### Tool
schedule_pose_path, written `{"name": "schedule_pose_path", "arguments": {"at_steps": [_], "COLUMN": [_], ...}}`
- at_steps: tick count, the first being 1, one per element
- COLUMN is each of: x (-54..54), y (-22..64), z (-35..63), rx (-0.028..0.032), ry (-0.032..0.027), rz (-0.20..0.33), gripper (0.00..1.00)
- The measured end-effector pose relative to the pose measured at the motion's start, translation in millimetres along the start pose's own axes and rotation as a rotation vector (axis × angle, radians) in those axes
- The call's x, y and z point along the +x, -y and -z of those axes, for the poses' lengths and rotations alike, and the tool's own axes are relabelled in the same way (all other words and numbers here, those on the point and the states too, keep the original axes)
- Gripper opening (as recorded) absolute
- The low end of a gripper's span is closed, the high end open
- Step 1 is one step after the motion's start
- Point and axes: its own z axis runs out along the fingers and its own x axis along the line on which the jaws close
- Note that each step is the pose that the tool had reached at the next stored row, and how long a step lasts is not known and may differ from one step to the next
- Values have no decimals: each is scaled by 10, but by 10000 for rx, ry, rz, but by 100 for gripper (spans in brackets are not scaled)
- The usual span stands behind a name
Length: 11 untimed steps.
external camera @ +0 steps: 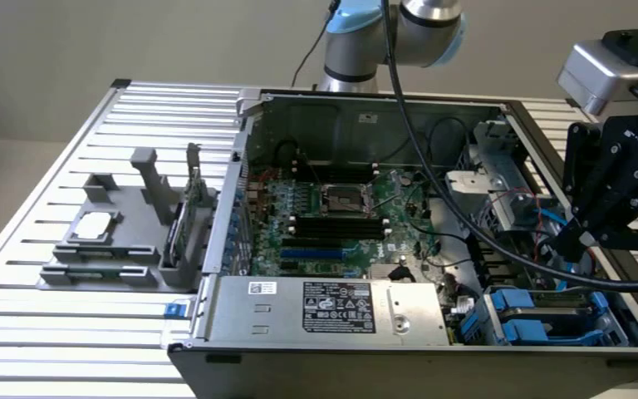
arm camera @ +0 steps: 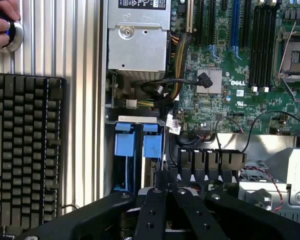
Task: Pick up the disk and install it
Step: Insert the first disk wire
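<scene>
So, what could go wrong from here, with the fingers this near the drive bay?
1. The fingers are shut and hold nothing; moved on like this, they could knock the blue disk carriers rather than grip one.
2. The arm's black cable hangs across the open case and might snag on motherboard parts.
3. Thin red wires nearby could get caught.

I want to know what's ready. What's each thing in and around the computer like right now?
Computer case: side open, insides showing.
Gripper: shut, holding nothing.
Blue disk carriers: two, slotted in their bay.
Processor socket: empty.
Memory slots: empty.
Circuit card: upright in grey holder.
Hand: on a round button.
</scene>
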Motion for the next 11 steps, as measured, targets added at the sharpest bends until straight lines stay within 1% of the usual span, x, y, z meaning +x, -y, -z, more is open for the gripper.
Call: {"name": "schedule_pose_path", "arguments": {"at_steps": [4, 11], "x": [0, 0], "y": [-2, -4], "z": [-1, -8], "rx": [-1, -8], "ry": [1, 11], "rz": [-86, -1044], "gripper": [11, 11]}}
